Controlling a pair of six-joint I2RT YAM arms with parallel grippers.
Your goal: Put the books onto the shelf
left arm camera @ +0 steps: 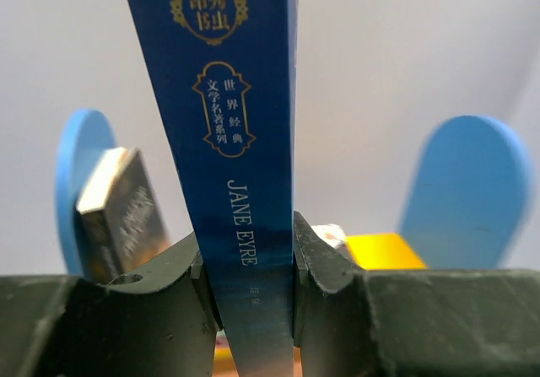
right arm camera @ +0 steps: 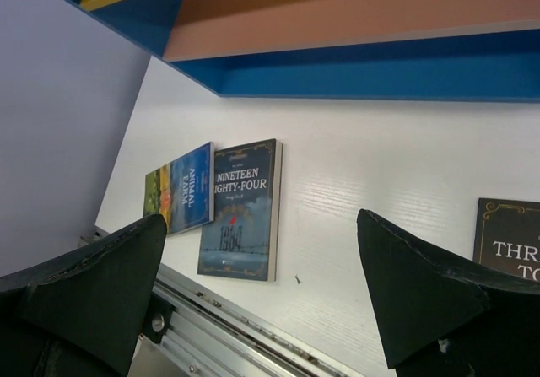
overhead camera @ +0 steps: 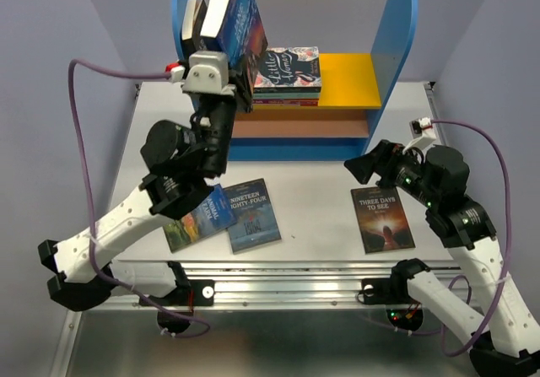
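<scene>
Pale lilac walls close round a white table (overhead camera: 321,212), and from above we see a small bookshelf (overhead camera: 396,35) with blue round-topped side panels standing at its far edge. On its yellow upper board (overhead camera: 350,78) lies a stack of floral-covered books (overhead camera: 287,72). The left arm (overhead camera: 126,217) reaches up to the bookshelf's left end with a blue paperback, Jane Eyre (overhead camera: 239,14), held upright and slightly tilted beside the left panel; we cannot tell whether its lower edge touches the board. Three more paperbacks lie flat on the table. The green-and-blue Animal Farm (overhead camera: 198,218) lies partly on top of the dark blue Nineteen Eighty-Four (overhead camera: 253,214). Well apart on the right is the dark Three Days to See (overhead camera: 382,218), just beside the right arm (overhead camera: 447,196)

From the left wrist, the dark left fingers (left arm camera: 169,293) are closed partway, clamping the blue spine from both sides. Behind them another dark book (left arm camera: 122,212) leans by the left panel

From the right wrist, the black right fingers (right arm camera: 93,293) stand wide apart over the table with nothing between them
</scene>
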